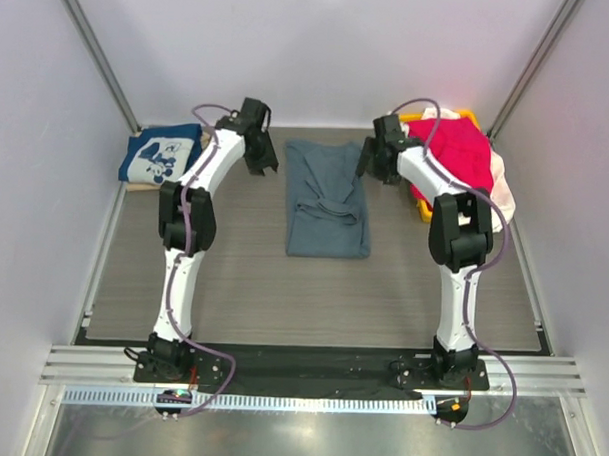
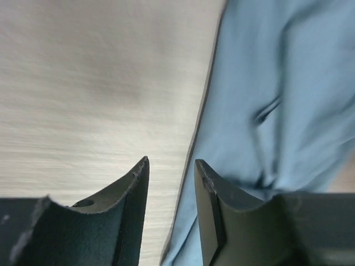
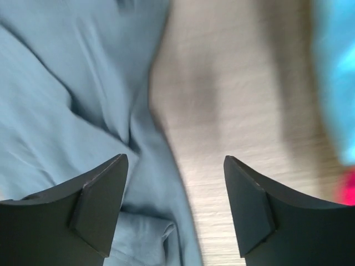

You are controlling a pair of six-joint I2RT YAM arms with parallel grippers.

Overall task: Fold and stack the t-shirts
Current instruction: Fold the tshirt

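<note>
The slate blue-grey t-shirt (image 1: 327, 201) lies folded lengthwise at the middle of the desk (image 1: 232, 296). The left gripper (image 2: 172, 162) hovers at its left edge, jaws slightly parted and empty. The right gripper (image 3: 175, 159), jaws spread wide, holds nothing at its right edge.

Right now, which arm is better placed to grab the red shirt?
Right, probably: the right end effector, open, hangs beside the yellow basket holding the red shirt; the left end effector is beyond the blue-grey shirt.
</note>
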